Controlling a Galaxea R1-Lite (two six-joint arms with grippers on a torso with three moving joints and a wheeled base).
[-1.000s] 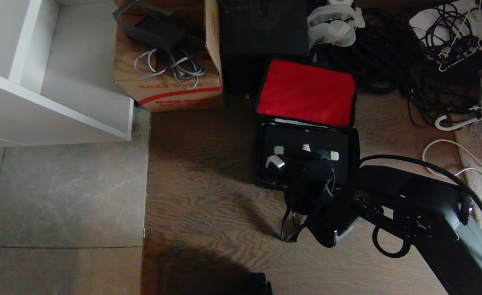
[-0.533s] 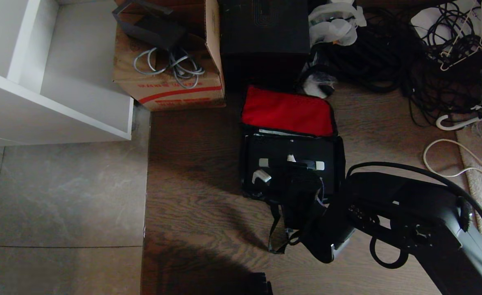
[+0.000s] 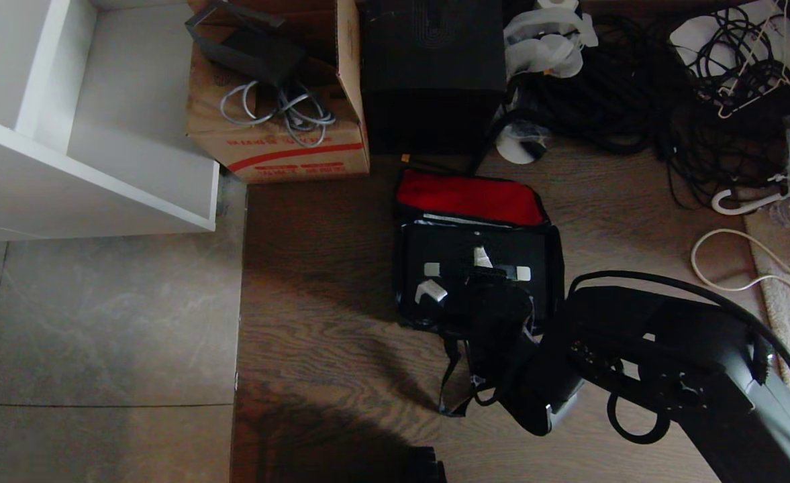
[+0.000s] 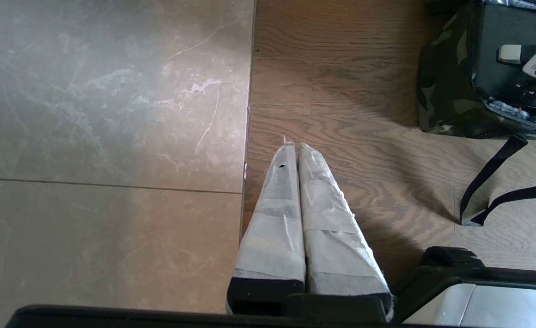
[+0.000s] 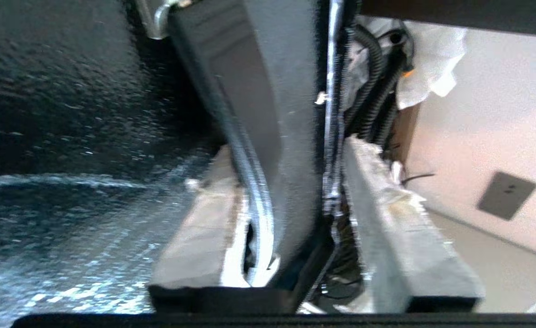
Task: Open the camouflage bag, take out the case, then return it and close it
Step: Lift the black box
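- right gripper [image 5: 290, 182]: fingers [image 5: 400, 228] parted, straddling the case's black handle [image 5: 268, 114]; a gap shows between the handle and one finger, so the hold looks slack and I can't tell whether they press on it
- in the head view the right gripper [image 3: 495, 305] sits over the near half of the case, and its arm [image 3: 663, 362] reaches in from the lower right
- case [image 3: 478, 268]: black, lies down inside the camouflage bag, top face up, silver handle ends [image 3: 522, 273] and a pale tag showing
- camouflage bag [image 3: 405, 282]: open, on the wooden floor [image 3: 314, 295], red-lined lid [image 3: 468, 198] tipped back on the far side
- black strap [image 3: 450, 376] trails from the bag's near side onto the floor; in the left wrist view the camouflage side [image 4: 441, 91] and the strap [image 4: 491, 182] are clear
- left gripper [image 4: 297, 148]: padded fingers [image 4: 277, 218] pressed together, holding nothing, hanging over the wood to the right of the seam with the grey tiles [image 4: 113, 114], well apart from the bag
- further out: cardboard box [image 3: 280, 127] with red stripe and grey cables on top, tall black box [image 3: 431, 67] just beyond the bag's lid, white shelf unit [image 3: 66, 134] far left, tangle of black cables [image 3: 670, 100] far right, white cord [image 3: 723, 261] near the rug edge
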